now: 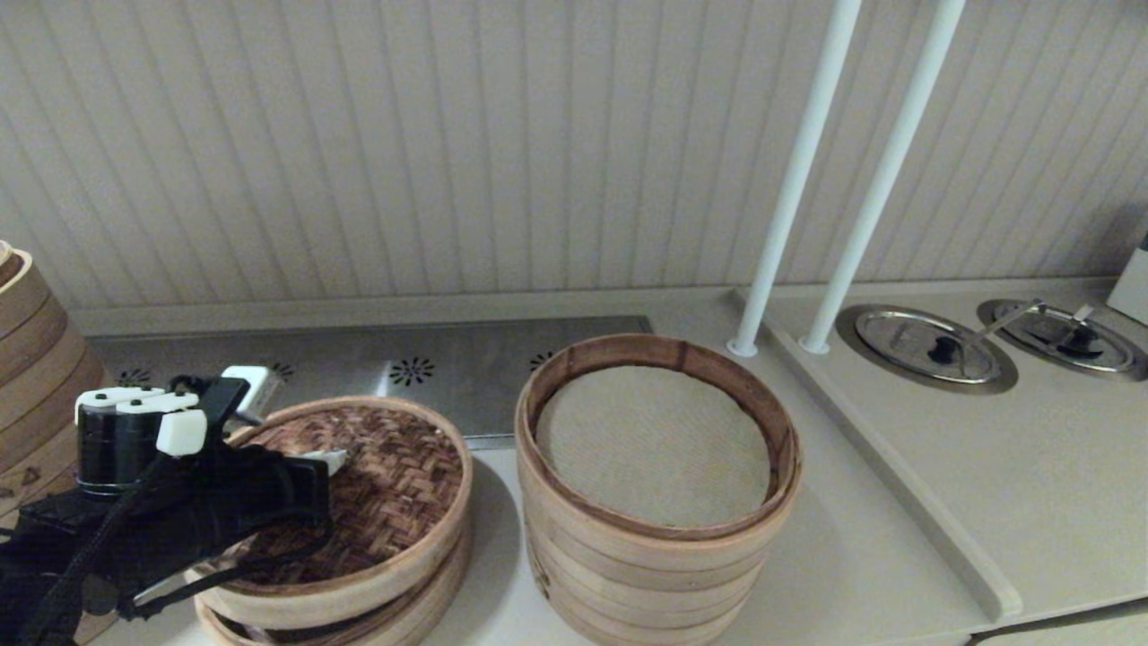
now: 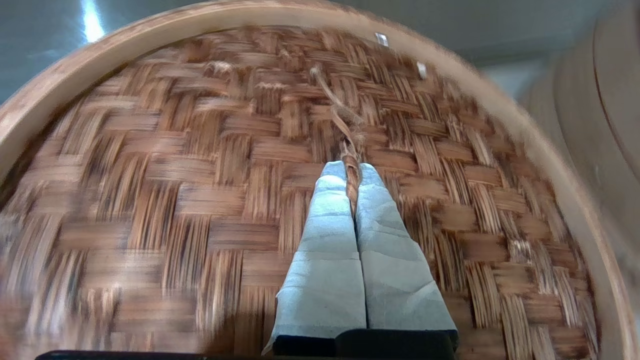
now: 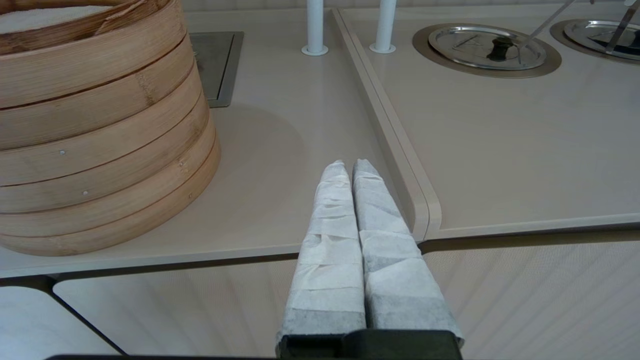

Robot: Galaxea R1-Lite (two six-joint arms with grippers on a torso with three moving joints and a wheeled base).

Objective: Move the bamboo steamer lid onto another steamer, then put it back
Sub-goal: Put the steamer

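The bamboo steamer lid (image 1: pixel 386 489), dark herringbone weave inside a pale rim, sits at the front left, slightly tilted. My left gripper (image 1: pixel 330 460) is over its middle, shut on the lid's string loop (image 2: pixel 350 150); the twisted cord runs up between the fingertips (image 2: pixel 330 185). Under the lid a low bamboo ring (image 1: pixel 421 606) shows only its outer rim, with a thin gap to the lid; its inside is hidden. My right gripper (image 3: pixel 350 164) is shut and empty above the counter's front edge, right of the multi-tier stack (image 3: pixel 100 140). The head view does not show it.
A tall multi-tier steamer stack (image 1: pixel 655 538) lined with white cloth stands right of the lid. Another stack (image 1: pixel 27 359) is at the far left. Two white poles (image 1: pixel 789 197), a steel vent panel (image 1: pixel 448 368), a raised counter ridge (image 1: pixel 897 467) and recessed metal lids (image 1: pixel 928 348) lie behind and right.
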